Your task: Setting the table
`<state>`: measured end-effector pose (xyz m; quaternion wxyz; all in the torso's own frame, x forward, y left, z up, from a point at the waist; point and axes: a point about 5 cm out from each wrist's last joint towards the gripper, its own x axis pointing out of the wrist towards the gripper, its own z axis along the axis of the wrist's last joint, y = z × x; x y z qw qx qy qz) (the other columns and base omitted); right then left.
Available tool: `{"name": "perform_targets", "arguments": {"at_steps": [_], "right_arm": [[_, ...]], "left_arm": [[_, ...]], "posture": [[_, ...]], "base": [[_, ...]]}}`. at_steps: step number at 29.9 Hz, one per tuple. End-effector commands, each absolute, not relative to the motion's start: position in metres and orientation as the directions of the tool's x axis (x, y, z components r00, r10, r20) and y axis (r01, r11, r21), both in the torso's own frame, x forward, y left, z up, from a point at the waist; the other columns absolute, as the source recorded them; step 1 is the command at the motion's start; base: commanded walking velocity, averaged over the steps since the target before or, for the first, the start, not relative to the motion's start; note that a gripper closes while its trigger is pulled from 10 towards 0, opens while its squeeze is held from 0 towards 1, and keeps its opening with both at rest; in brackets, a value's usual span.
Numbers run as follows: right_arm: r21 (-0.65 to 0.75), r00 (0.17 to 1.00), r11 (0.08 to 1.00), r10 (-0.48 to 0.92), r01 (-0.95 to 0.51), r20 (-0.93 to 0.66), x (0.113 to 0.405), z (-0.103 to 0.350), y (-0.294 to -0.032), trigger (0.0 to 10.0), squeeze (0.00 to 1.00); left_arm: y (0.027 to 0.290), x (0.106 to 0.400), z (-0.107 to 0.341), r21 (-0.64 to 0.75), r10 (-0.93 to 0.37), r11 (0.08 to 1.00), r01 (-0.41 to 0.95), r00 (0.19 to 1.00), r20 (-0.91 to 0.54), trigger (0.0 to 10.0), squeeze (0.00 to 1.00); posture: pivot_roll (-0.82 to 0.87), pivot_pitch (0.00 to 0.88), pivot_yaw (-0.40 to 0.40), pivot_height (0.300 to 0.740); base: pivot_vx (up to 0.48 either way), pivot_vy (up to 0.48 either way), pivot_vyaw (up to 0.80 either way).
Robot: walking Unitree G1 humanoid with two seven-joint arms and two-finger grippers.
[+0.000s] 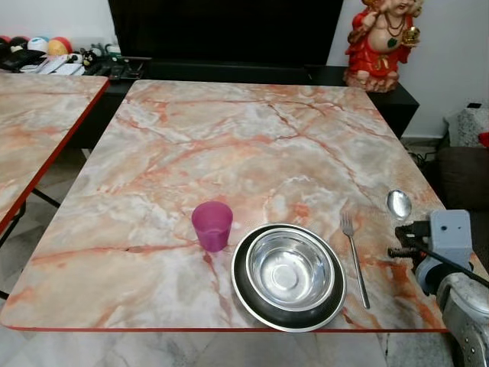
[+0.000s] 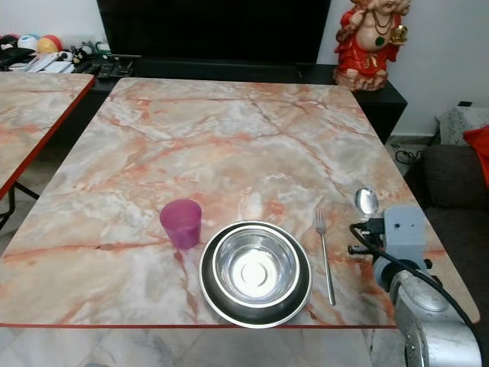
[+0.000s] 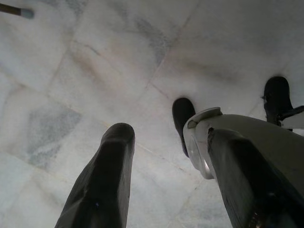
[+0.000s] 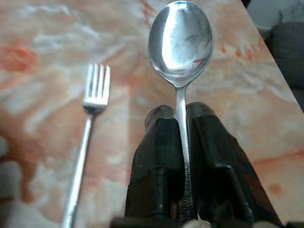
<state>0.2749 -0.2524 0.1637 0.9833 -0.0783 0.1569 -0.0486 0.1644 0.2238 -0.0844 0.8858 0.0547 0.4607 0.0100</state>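
The spoon [image 4: 181, 43] is pinched at its handle by the right gripper [image 4: 183, 123] jaws, just right of the fork [image 1: 354, 258]; light, stiff, slippery steel.

On the marble table [image 1: 229, 145], a steel bowl [image 1: 292, 270] sits in a dark plate [image 1: 252, 294] by the near edge. The purple cup [image 1: 212, 225] stands just left, the fork [image 1: 354, 258] right. My right gripper [image 1: 403, 238] holds the spoon [image 1: 399, 203] near the right edge.

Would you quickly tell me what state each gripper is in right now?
Left gripper: open, holding nothing, hanging above the floor.
Right gripper: shut on the spoon, right of the fork.
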Motion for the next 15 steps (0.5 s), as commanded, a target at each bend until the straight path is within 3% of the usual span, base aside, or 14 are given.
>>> {"name": "perform_targets", "arguments": {"at_steps": [1, 9, 15], "right_arm": [[-0.149, 0.937, 0.985, -0.132, 0.088, -0.324, 0.273, 0.159, -0.258, 10.0, 0.0], [-0.014, 0.936, 0.999, -0.049, 0.047, -0.35, 0.263, 0.141, -0.252, 10.0, 0.0], [-0.006, 0.946, 1.0, -0.028, 0.027, -0.322, 0.259, 0.138, -0.254, 10.0, 0.0]], "left_arm": [[0.224, 0.156, -0.089, 0.105, 0.067, 0.994, 0.039, 0.542, -0.838, 10.0, 0.0], [0.224, 0.155, -0.089, 0.106, 0.067, 0.993, 0.043, 0.536, -0.842, 10.0, 0.0], [0.224, 0.155, -0.089, 0.106, 0.065, 0.993, 0.047, 0.535, -0.843, 10.0, 0.0]], "posture": [[-0.08, 0.137, -0.04, 0.74], [-0.09, 0.128, -0.04, 0.74], [-0.09, 0.128, -0.037, 0.74]], "base": [[0.0, 0.0, 0.0], [0.0, 0.0, 0.0], [0.0, 0.0, 0.0]]}}
